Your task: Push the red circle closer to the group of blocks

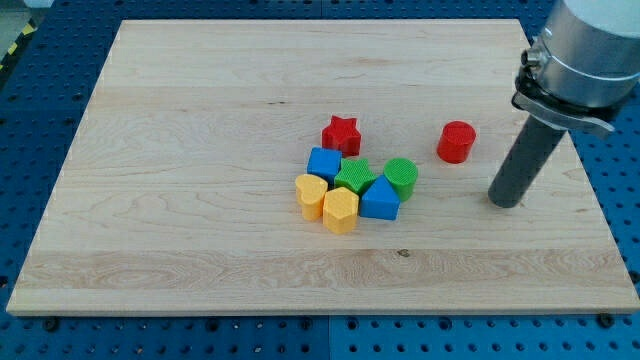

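Observation:
The red circle [456, 141] stands alone on the wooden board, to the view's right of the group. The group sits near the board's middle: a red star [341, 134], a blue block [323, 163], a green star-like block [354, 178], a green circle [400, 177], a blue block [379, 199], a yellow heart [310, 194] and a yellow hexagon [340, 209]. My tip [506, 201] rests on the board to the right of and below the red circle, apart from it.
The wooden board [200, 150] lies on a blue perforated table. The arm's grey body [585, 50] hangs over the board's upper right corner.

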